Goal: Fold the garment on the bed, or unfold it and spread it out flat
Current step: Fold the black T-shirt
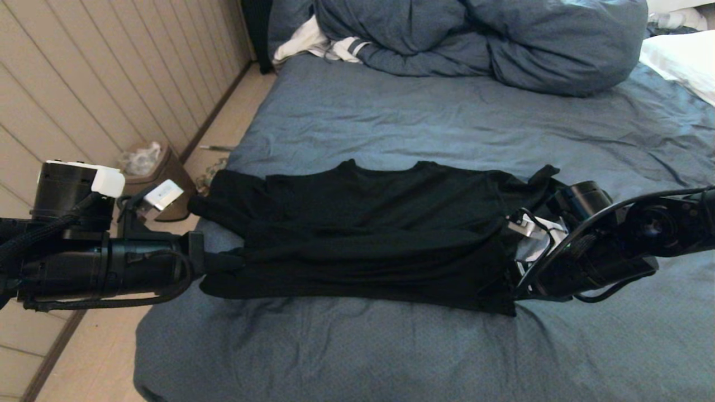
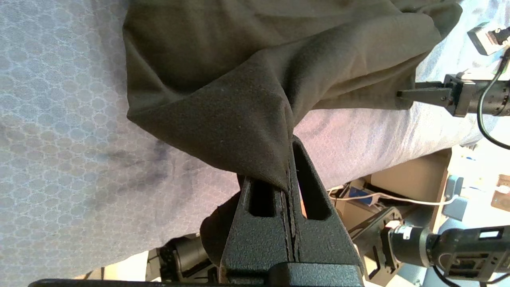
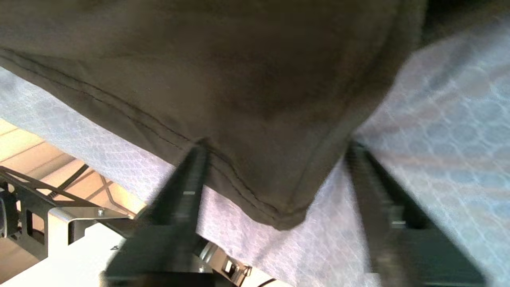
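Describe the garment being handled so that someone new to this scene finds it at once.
Start at the bed with the wrinkled slate-blue sheet; a bulky blue duvet is heaped at its far end. Nearer the robot, the garment lies stretched crosswise between both grippers. It is the only plain black cloth there, unlike the white striped cloth beside the duvet.

Black shirt (image 1: 368,234), plain side up, lies opened out on the wrinkled blue bed (image 1: 391,123), somewhat rumpled.

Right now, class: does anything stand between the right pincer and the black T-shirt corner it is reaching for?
Nothing visible does. The right pincer stands open, fingers either side of the black short-sleeved T-shirt's hemmed corner on the slate-blue sheet. The left pincer grips the other end.
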